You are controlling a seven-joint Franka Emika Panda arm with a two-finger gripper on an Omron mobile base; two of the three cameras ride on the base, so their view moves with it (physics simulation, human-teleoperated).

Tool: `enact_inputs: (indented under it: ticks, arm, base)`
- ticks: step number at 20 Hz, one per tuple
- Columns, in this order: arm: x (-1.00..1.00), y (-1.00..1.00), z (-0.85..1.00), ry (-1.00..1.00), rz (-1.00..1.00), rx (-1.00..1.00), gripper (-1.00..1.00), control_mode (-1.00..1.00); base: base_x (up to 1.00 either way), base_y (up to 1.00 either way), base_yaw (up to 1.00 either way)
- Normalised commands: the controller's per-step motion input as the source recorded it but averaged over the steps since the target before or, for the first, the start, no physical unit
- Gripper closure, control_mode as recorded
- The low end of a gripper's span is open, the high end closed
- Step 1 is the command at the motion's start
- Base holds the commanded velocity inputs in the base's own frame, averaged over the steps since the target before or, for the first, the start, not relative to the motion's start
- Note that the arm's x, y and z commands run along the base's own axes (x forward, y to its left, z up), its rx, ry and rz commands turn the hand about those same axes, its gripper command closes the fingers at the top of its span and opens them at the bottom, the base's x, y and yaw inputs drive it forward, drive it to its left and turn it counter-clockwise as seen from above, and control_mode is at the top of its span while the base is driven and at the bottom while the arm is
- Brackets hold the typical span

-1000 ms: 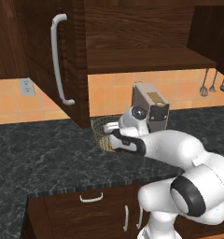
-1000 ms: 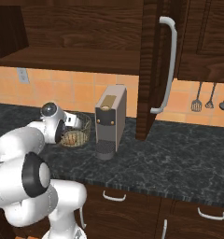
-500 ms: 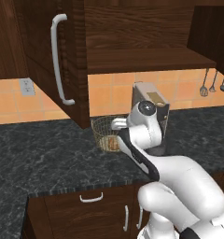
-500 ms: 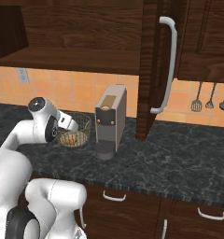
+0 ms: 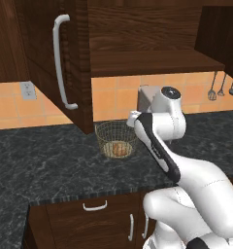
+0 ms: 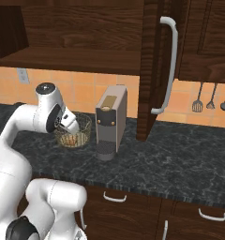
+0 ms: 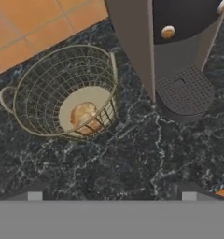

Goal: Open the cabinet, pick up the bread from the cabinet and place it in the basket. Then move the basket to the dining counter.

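A black speckled granite counter (image 5: pixel 50 165) below an open dark wood cabinet (image 5: pixel 152 44) carries one wire basket (image 7: pixel 62 93), just beside one coffee machine (image 6: pixel 110 123). One bread loaf (image 7: pixel 84 115) lies inside the basket. Gripper (image 7: pixel 109 196) fingers spread wide, empty.

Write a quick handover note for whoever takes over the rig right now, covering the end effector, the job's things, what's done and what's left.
End effector: open, holding nothing, above the black counter beside the basket.
Cabinet: door open.
Bread: lying inside the basket, on its flat base.
Basket stands on the black counter next to the coffee machine.
Done: cabinet opened, bread in the basket.
Left: grasp the basket and take it to the dining counter.
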Motion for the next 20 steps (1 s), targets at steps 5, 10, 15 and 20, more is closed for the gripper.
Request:
enact_inputs:
  ticks: [5,10,15,20]
  arm:
    - [-0.10,0.18,0.00,0.09,-0.17,0.06,-1.00,-1.00]
    - [0.00,0.00,0.00,0.18,-0.44,-0.02,-1.00,-1.00]
    - [0.17,0.02,-0.12,0.16,-0.08,0.09,-1.00,-1.00]
    - [0.24,0.00,-0.35,0.02,0.00,0.12,-1.00,-1.00]
  base:
    - [0.00,0.00,0.00]
    - [0.00,0.00,0.00]
    - [0.00,0.00,0.00]
    - [0.00,0.00,0.00]
